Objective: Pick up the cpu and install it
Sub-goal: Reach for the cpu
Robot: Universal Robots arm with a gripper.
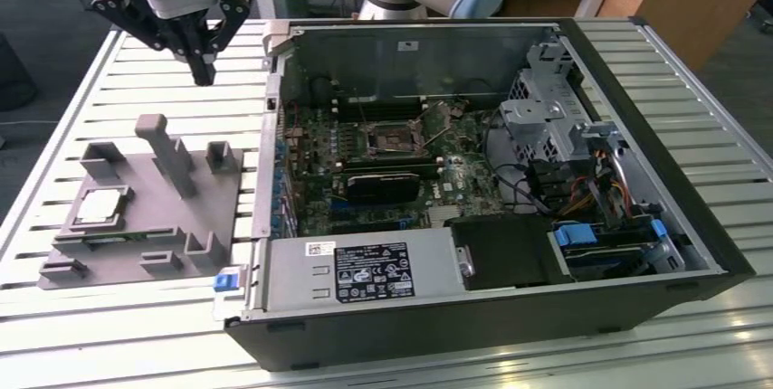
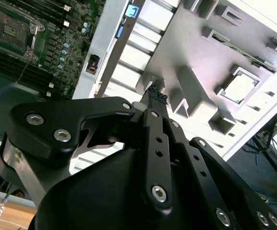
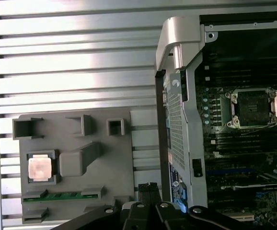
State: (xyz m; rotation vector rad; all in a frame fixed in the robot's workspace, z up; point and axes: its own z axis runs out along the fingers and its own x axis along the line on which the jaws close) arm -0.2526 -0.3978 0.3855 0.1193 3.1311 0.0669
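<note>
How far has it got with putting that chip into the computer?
Nothing looks done: the cpu lies in the grey fixture, and the socket holds no chip. In hand: nothing; the gripper hangs shut above the table, clear of the fixture. Left: the pick-up and the install.

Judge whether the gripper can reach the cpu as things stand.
Probably yes: the cpu lies uncovered in the grey fixture, open from above; the tall post beside it may crowd the gripper.
</note>
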